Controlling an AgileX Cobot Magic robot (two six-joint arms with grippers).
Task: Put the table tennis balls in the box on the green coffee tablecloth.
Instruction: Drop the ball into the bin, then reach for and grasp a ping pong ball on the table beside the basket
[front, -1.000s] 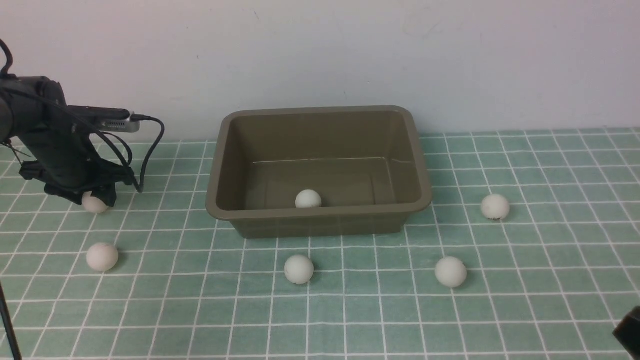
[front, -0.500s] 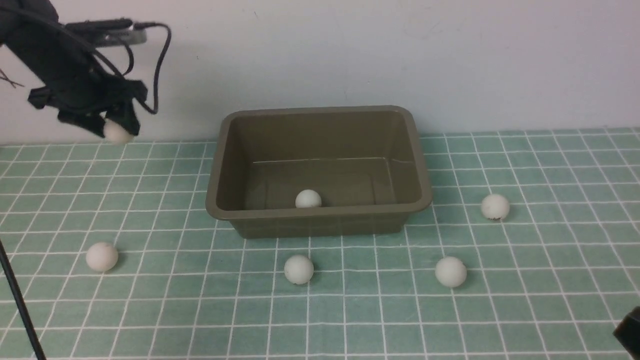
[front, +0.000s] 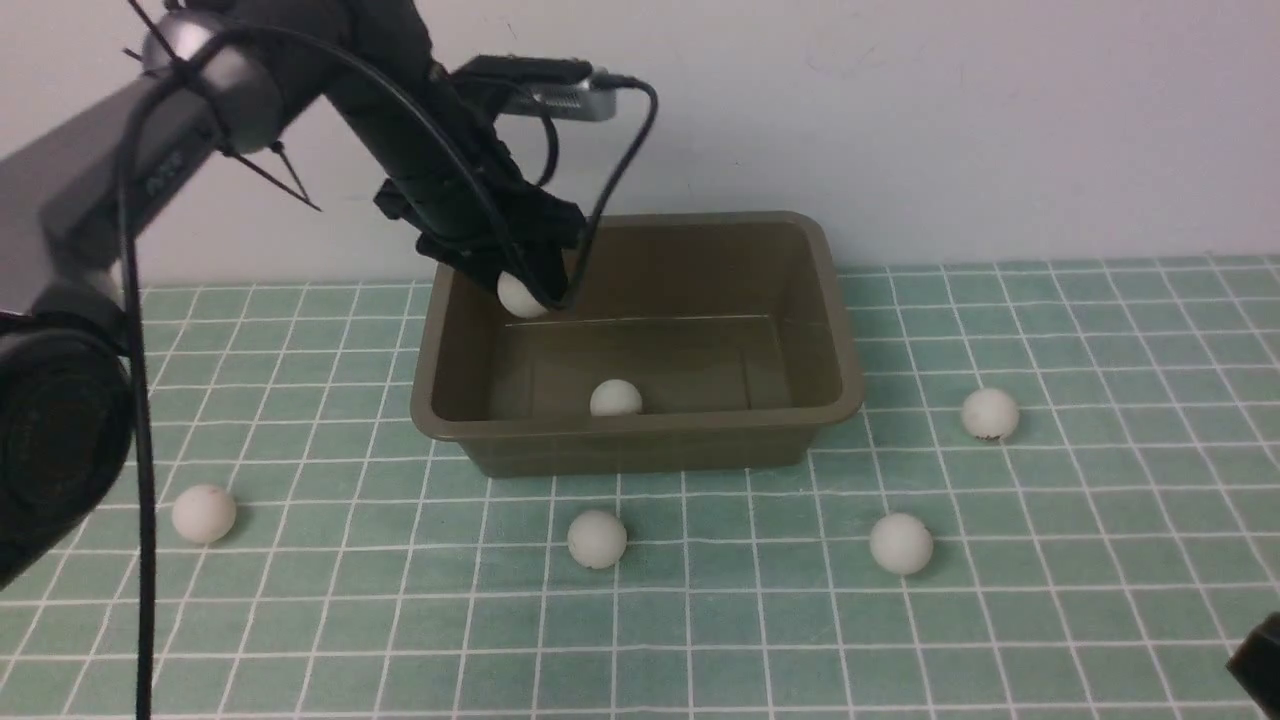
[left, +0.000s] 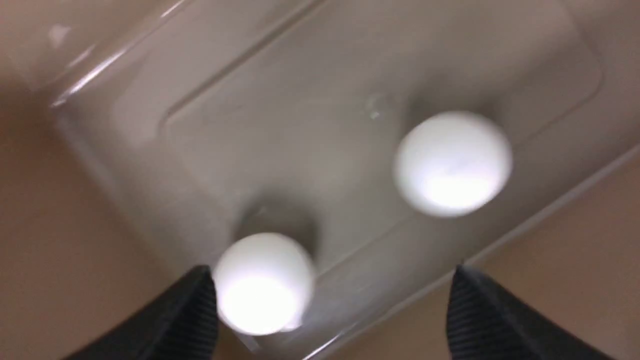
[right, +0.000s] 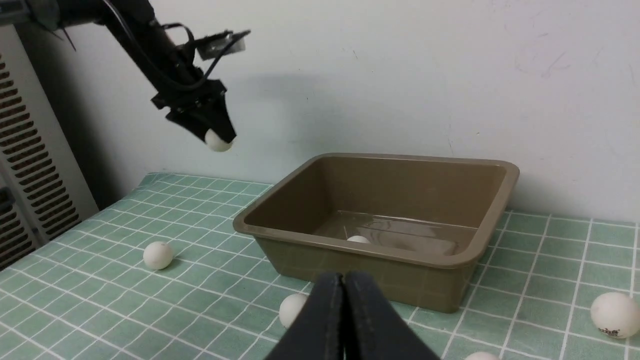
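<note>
My left gripper (front: 525, 288) is now wide open over the box (front: 640, 424), releasing the ball (front: 520, 296), the second to go inside.

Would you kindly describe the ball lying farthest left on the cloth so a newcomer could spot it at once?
Find the olive-brown box in the middle of the green tablecloth. Left of it, towards the cloth's near edge, lies one white ball. It is the only ball on the cloth on that side.
</note>
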